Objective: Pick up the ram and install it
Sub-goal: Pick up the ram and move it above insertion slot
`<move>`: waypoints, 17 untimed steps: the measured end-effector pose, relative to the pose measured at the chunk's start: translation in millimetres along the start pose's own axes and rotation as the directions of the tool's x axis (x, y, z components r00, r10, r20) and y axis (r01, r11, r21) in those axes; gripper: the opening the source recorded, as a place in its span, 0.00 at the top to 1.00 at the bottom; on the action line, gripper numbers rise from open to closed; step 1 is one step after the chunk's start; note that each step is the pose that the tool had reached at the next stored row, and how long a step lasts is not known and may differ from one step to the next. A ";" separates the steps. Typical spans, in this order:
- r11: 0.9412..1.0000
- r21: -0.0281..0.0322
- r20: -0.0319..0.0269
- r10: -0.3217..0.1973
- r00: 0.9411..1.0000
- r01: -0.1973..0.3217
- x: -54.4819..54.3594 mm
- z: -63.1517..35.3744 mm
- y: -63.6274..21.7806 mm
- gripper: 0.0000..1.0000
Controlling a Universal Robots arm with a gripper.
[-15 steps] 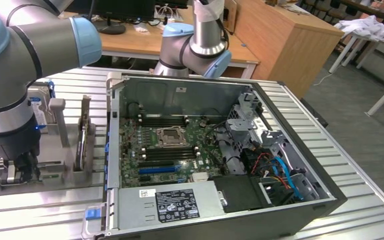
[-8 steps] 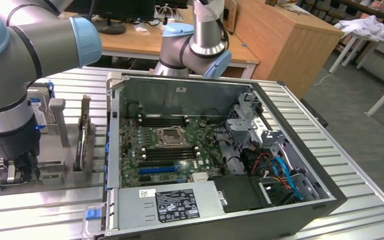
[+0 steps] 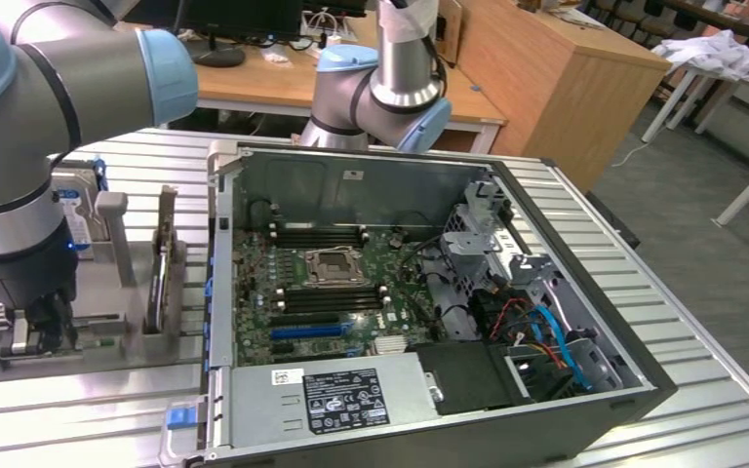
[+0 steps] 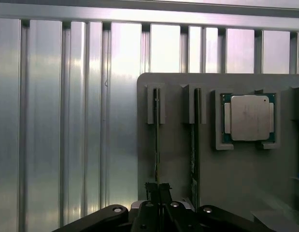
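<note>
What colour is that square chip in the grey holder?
The chip is silver with a green border, clearest in the wrist view.

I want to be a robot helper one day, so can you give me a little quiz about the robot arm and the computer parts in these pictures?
1. True or false: the square silver CPU chip lies in a pocket of the flat grey holder tray.
2. The black gripper is shut on a long, narrow green ram stick. How is that stick placed? A standing on edge in a tray slot, B lying flat, C lifted high above the tray.
3. What stands between that stick and the CPU chip?
Key: 1 true; 2 A; 3 a second ram stick.
</note>
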State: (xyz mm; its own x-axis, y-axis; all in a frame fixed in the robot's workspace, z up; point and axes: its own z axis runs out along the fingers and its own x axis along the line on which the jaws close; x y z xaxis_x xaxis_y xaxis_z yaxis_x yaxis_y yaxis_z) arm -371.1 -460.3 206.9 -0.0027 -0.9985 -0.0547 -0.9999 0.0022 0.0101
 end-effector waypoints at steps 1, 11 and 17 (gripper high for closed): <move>1.000 0.000 0.000 0.000 1.000 0.000 -0.1 -1.7 0.0 0.88; 1.000 0.000 0.000 0.001 1.000 -0.001 -1.3 -24.4 0.2 0.88; 1.000 0.000 0.000 0.002 1.000 -0.002 -2.2 -39.8 0.4 0.88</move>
State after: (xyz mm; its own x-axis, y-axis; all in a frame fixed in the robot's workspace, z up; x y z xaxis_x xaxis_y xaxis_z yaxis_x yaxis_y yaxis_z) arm -371.0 -460.3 246.7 -0.0050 -0.9985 -0.0548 -0.9999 0.0045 0.0100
